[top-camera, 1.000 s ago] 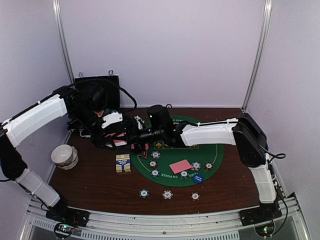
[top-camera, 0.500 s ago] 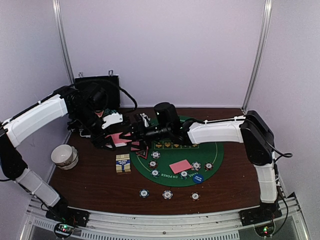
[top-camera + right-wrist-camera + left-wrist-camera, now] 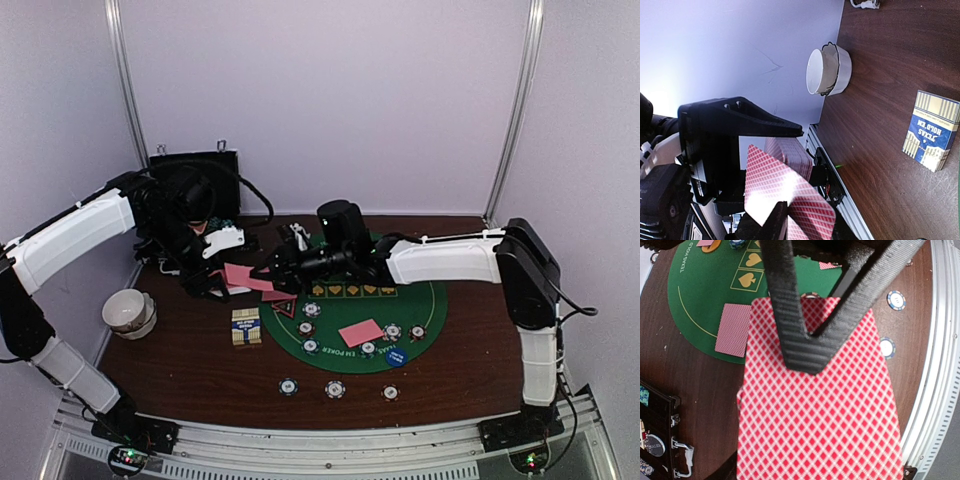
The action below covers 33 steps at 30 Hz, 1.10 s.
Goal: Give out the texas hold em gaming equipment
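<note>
nearest the bases, three stripe-edged poker chips (image 3: 335, 388) are laid in a row on the wooden table (image 3: 180, 360). beyond them, more chips and several face-down cards (image 3: 360, 332) are carried on the green felt mat (image 3: 415, 300). further back, just off the mat's left rim, the pink-red-backed deck (image 3: 820, 430) is held in the left gripper (image 3: 214, 280), whose jaws are pressed shut on the end away from the felt. the deck is kept roughly flat above the table, with its long axis pointing rightward toward the mat. the right gripper (image 3: 272, 272) is placed at that free end, end-on to the cards, with one finger above and one below the top card (image 3: 790, 200). whether those jaws pinch the card cannot be told. a draw straight along the long axis, toward the right arm, is judged to be what the next move calls for.
</note>
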{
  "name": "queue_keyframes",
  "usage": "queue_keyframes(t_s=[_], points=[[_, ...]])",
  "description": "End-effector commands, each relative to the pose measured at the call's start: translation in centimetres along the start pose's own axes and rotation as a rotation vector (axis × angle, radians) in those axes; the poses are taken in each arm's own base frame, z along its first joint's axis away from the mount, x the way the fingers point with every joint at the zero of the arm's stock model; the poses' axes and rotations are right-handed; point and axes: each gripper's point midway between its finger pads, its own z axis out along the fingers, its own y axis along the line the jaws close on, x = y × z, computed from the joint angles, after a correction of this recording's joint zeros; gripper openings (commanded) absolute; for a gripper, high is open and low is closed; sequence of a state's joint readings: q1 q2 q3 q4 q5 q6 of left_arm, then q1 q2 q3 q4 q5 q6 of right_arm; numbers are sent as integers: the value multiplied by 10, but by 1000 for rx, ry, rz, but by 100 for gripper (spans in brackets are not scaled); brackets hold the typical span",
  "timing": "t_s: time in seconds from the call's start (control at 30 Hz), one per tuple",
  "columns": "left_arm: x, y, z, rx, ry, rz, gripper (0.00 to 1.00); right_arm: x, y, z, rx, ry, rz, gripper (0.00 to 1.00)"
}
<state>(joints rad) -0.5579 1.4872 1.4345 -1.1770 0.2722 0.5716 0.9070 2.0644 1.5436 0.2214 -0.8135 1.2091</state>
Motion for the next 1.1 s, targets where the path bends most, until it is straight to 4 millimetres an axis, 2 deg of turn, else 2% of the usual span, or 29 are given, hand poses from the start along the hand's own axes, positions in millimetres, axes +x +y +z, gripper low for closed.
queue_keyframes(t_s=[0.0,0.33,0.7,0.87,0.97,1.07], points=[[-9,6,-7,-32,-39,25,0,0,26,-13,-47,-7,-16,20],[-2,10,-3,-55,-12,28,0,-6,34,-32,-64,-31,-12,0],[-2,10,-10,-82,-17,36,0,-32,16,-58,-25,-73,3,0],[0,10,-12,-93,-16,41,0,-51,-6,-69,11,-106,18,0],[0,9,-14,-92,-20,41,0,-63,-30,-66,66,-109,26,0],[0,7,-14,-87,-20,40,0,-72,-66,-56,172,-93,19,0]])
